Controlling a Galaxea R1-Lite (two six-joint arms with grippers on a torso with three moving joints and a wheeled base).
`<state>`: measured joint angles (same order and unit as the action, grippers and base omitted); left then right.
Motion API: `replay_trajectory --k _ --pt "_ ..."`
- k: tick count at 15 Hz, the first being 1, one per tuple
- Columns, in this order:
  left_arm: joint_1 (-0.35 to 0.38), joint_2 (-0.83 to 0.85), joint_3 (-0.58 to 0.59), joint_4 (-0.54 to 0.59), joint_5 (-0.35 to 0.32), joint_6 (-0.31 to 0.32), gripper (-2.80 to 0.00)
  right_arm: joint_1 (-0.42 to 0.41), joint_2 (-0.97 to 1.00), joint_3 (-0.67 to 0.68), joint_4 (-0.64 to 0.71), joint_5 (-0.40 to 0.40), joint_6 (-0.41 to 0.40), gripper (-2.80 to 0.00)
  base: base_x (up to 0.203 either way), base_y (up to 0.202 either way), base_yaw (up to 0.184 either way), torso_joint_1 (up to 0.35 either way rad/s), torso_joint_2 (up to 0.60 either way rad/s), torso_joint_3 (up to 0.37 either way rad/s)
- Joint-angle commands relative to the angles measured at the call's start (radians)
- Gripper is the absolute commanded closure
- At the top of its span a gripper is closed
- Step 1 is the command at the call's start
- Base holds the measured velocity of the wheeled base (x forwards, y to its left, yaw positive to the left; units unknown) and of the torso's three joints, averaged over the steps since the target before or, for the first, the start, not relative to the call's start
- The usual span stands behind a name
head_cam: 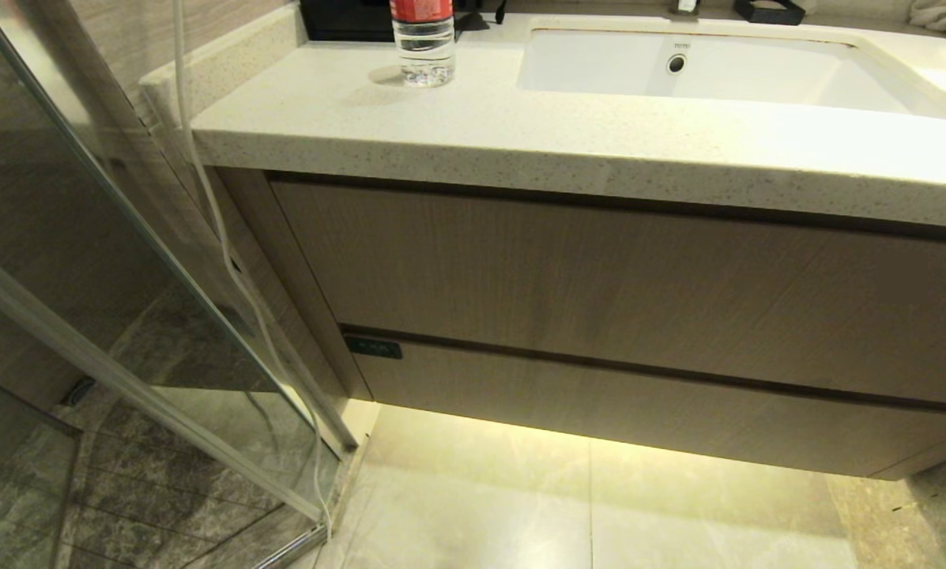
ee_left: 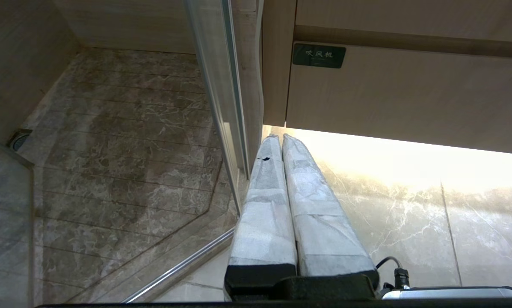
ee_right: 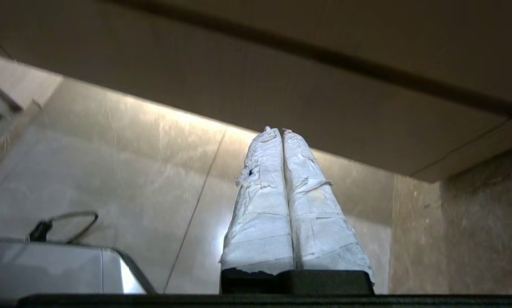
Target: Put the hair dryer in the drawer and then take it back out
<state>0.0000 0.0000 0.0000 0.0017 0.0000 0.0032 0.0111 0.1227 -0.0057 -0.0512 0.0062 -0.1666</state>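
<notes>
The drawer is closed, the lower of two wood-grain fronts under the tabletop. A small dark label at its upper left corner reads "吹风机". The sink above carries a tiny mark by the overflow hole, too small to read. A water bottle with a red label stands left of the sink, its top cut off. At the frame's right edge beside the sink only a rounded white sliver shows; whether it is the hair dryer is unclear. Both hands hang low before the drawer: the left hand near the label, the right hand under its front, each with fingers pressed together, pinching nothing.
</notes>
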Motion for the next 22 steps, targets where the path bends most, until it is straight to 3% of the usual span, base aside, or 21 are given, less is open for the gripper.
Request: replay_trajectory --k 1,3,4,6,12,22 --pt "0.0 0.0 0.0 0.0 0.0 0.0 0.0 -0.002 -0.122 0.006 -0.013 0.0 0.053 0.0 0.0 0.0 0.0 0.0 0.0 0.0" --pt "0.0 0.0 0.0 0.0 0.0 0.0 0.0 -0.004 -0.122 0.006 0.058 -0.008 0.169 0.0 0.0 0.0 0.0 0.0 0.0 0.0" --pt "0.0 0.0 0.0 0.0 0.0 0.0 0.0 -0.005 -0.121 0.003 0.076 -0.012 0.187 0.0 0.0 0.0 0.0 0.0 0.0 0.0" --pt "0.0 0.0 0.0 0.0 0.0 0.0 0.0 -0.005 -0.121 0.007 0.057 -0.008 0.137 0.0 0.0 0.0 0.0 0.0 0.0 0.0" --pt "0.0 0.0 0.0 0.0 0.0 0.0 0.0 -0.005 -0.121 0.007 0.056 -0.015 0.198 0.0 0.0 0.0 0.0 0.0 0.0 0.0" --pt "0.0 0.0 0.0 0.0 0.0 0.0 0.0 -0.005 -0.12 0.007 0.056 -0.015 0.205 0.0 0.0 0.0 0.0 0.0 0.0 0.0"
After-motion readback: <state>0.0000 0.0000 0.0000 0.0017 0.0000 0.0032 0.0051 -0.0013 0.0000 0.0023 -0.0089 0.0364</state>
